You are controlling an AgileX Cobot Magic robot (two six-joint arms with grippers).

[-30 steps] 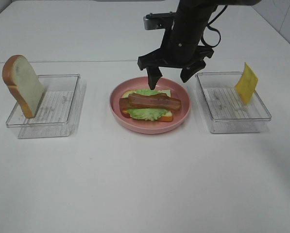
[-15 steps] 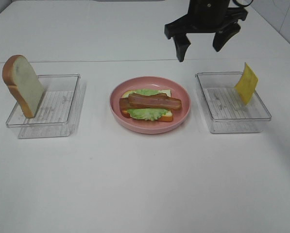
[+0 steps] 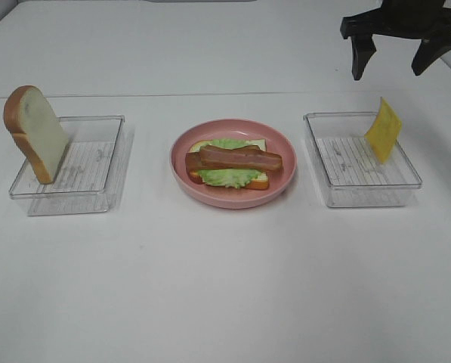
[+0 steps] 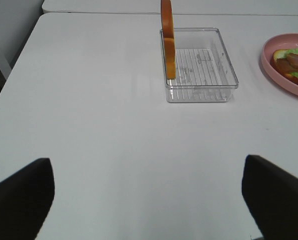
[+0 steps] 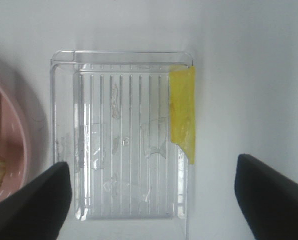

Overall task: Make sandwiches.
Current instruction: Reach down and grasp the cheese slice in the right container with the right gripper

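A matt white finish is shown by the surface [image 3: 225, 287]. The tray near the left edge [image 3: 89, 162] and the tray near the right edge [image 3: 353, 170] are formed of clear, glossy plastic with ribbed floors. The pink plate [image 3: 287, 170] is smoothly finished; the bread slice [image 3: 36, 132] is matt.

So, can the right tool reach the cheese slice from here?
Probably yes: the right tool hangs open above the tray, and the cheese slice leans on its wall, nothing covering it.
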